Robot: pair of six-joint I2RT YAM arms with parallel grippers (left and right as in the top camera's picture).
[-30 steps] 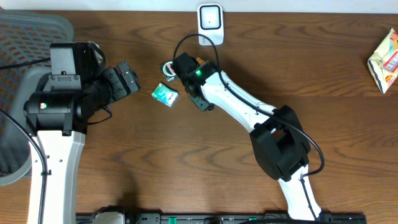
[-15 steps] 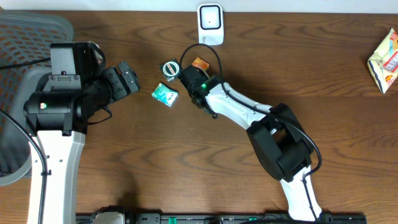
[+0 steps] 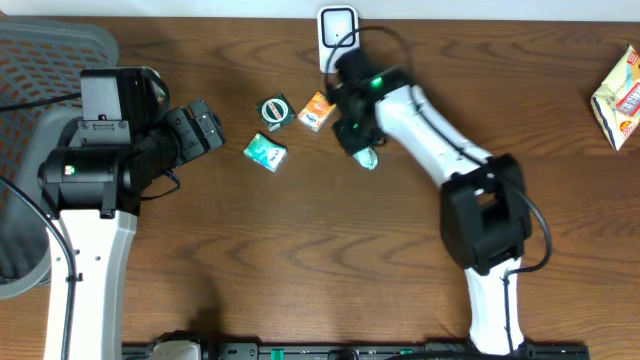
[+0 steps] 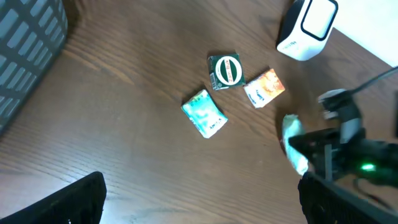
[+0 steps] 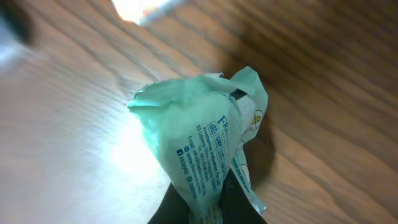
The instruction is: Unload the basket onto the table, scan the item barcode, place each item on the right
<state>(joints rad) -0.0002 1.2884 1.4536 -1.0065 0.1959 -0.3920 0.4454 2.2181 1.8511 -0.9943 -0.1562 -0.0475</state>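
The right gripper pinches a crumpled green packet by its lower end, close over the table before the white scanner and near an orange packet, while the left gripper hangs spread wide.

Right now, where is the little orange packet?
In the overhead view the orange packet sits just below the white scanner, between the dark green packet and the right gripper holding a mint packet.

The wooden table bears a scanner, teal packet, dark-green packet, orange packet and yellow bag
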